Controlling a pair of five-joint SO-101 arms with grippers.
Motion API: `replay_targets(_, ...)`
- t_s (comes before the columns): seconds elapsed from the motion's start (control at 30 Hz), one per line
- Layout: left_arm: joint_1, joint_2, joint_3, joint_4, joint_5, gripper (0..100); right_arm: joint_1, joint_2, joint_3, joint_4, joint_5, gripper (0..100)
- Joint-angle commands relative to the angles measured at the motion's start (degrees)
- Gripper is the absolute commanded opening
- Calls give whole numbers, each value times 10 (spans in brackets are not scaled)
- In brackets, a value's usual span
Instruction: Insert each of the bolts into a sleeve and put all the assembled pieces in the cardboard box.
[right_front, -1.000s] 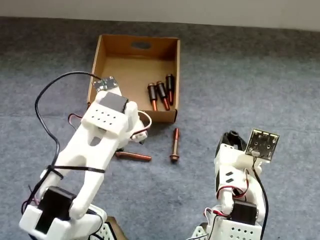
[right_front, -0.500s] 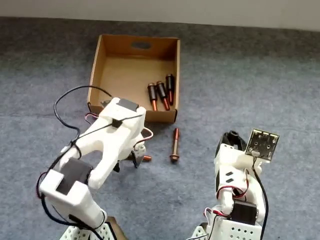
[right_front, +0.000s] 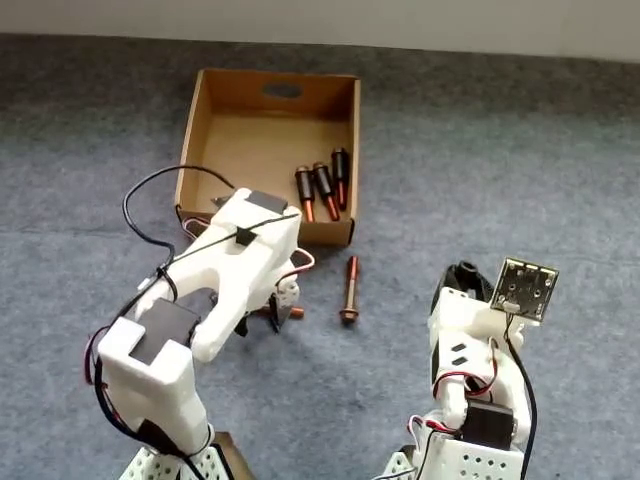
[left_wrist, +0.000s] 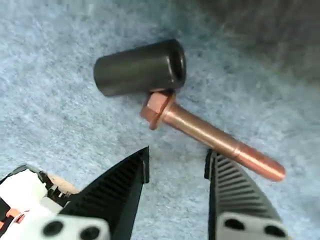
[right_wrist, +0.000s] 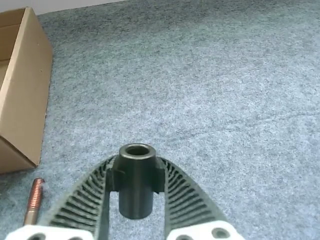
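My left gripper hangs open just above a copper bolt lying on the carpet, its hex head touching a loose black sleeve. From above, the left arm hunches over this spot and one end of the bolt pokes out beside the gripper. A second bolt lies in front of the cardboard box, which holds three assembled pieces. My right gripper is shut on an upright black sleeve, held above the carpet at the right.
Grey carpet covers the whole work area. The box wall and the tip of the second bolt lie beside my right gripper. Open carpet stretches to the right of the box and between the arms.
The left arm has pulled back from the box and folded down over the bolt on the carpet. The right arm has kept still with its sleeve.
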Motion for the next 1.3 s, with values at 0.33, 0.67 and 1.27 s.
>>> replay_targets(0.33, -6, -3, -77, 9, -2, 229, 3, -5, -3, 3, -4, 6)
replay_targets(0.67, -4, -2, -116, -5, 36, 229, 3, -5, -3, 3, -4, 6)
replay_targets(1.27, 46, 0, -127, 9, -144, 228, 4, -5, -3, 3, 13, 6)
